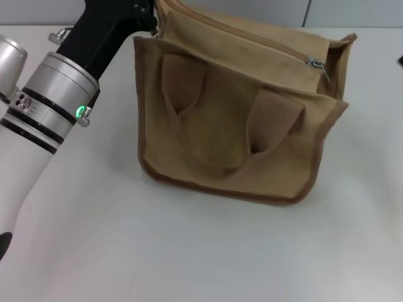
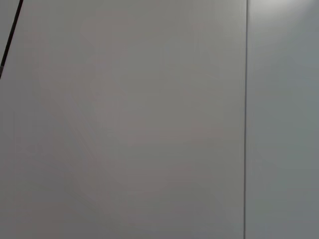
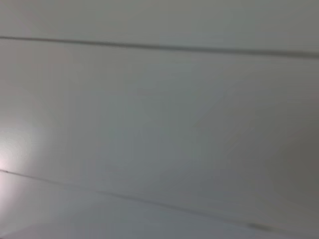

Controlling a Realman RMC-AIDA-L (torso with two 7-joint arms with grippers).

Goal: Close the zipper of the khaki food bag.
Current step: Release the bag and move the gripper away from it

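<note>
- Left gripper (image 1: 146, 16): black housing at the end of the white-and-silver left arm (image 1: 44, 107), reaching up from the lower left of the head view to the bag's far left top corner. Only the black body shows, at the top edge of the head view; the fingers are cut off there, so whether they are parted or closed cannot be told.
- A green light (image 1: 80, 112) glows on the arm's silver wrist ring.
- Right gripper: not seen in any view. A small dark sliver at the right edge of the head view is too little to identify.
- Khaki food bag (image 1: 220, 132): stands upright on the white table (image 1: 189, 251), centre to upper centre of the head view, near face toward the camera. Darker brown piping runs along the bottom and side edges. Near handle (image 1: 214, 160) lies flopped down flat against the front face in a loop.
- Zipper (image 1: 252, 39): runs along the top panel from the far left corner toward the right end. Silver slider (image 1: 317, 64) sits at the right end, pull tab hanging toward the near side. The teeth line to the left of the slider looks closed.
- Left wrist view: plain grey-white panel surface with a thin vertical seam; no bag, no fingers.
- Right wrist view: the same kind of pale panel with faint seams; nothing of the task shows.
</note>
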